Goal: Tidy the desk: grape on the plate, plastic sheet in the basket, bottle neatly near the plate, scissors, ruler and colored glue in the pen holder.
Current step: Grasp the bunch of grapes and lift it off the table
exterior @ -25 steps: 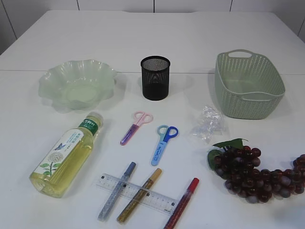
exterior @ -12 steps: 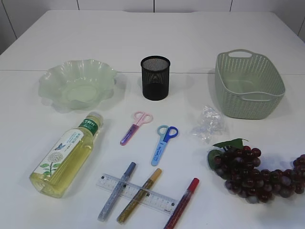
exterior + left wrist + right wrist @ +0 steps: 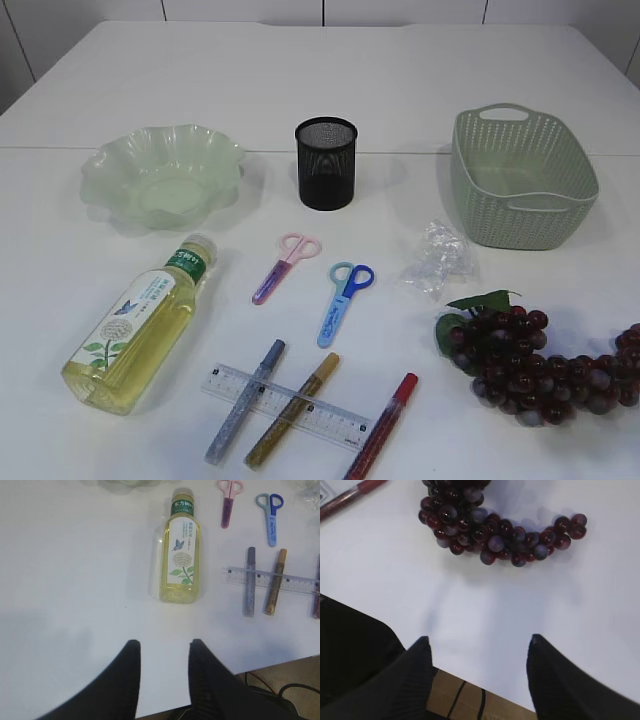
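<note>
A dark red grape bunch lies at the front right. Behind it sits crumpled clear plastic sheet, then the green basket. The bottle of yellow liquid lies on its side front left, below the pale green plate. Pink scissors and blue scissors lie in front of the black mesh pen holder. A clear ruler lies under silver, gold and red colored glue pens. My left gripper and right gripper hang open and empty over the table's near edge.
The white table stretches far behind the items. Its front edge runs just under both grippers, with a brown floor and cables below.
</note>
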`<state>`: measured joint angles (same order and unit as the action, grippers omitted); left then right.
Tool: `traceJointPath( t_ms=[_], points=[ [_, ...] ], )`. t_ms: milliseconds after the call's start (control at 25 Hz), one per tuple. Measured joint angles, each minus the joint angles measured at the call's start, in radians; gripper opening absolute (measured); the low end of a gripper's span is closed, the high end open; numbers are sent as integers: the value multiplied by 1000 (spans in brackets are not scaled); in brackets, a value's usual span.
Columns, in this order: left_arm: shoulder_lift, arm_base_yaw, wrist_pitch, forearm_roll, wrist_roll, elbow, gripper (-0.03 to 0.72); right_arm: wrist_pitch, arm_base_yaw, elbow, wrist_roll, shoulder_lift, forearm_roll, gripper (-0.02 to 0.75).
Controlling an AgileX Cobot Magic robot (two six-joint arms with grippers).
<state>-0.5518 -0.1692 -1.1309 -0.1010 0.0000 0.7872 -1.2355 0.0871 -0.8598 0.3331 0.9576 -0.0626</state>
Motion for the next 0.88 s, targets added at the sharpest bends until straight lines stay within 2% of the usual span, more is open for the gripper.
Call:
traceJointPath(
  t_ms=[160, 400, 520, 680, 800, 880],
  points=[
    [-154, 0, -6, -4, 0, 101, 267, 41, 10, 0, 2, 83, 39, 473],
    [-281, 0, 8, -6, 0, 145, 382, 124, 22, 0, 2, 194, 43, 480],
    [-310, 0, 35, -8, 0, 145, 394, 151, 22, -2, 2, 236, 41, 509],
    [-322, 0, 67, -16, 0, 145, 397, 214, 22, -2, 31, 292, 47, 613],
    [-323, 0, 78, -20, 0, 146, 398, 275, 22, -2, 46, 329, 63, 616],
    [-323, 0, 79, -20, 0, 146, 400, 283, 22, -2, 51, 342, 52, 592]
  ],
)
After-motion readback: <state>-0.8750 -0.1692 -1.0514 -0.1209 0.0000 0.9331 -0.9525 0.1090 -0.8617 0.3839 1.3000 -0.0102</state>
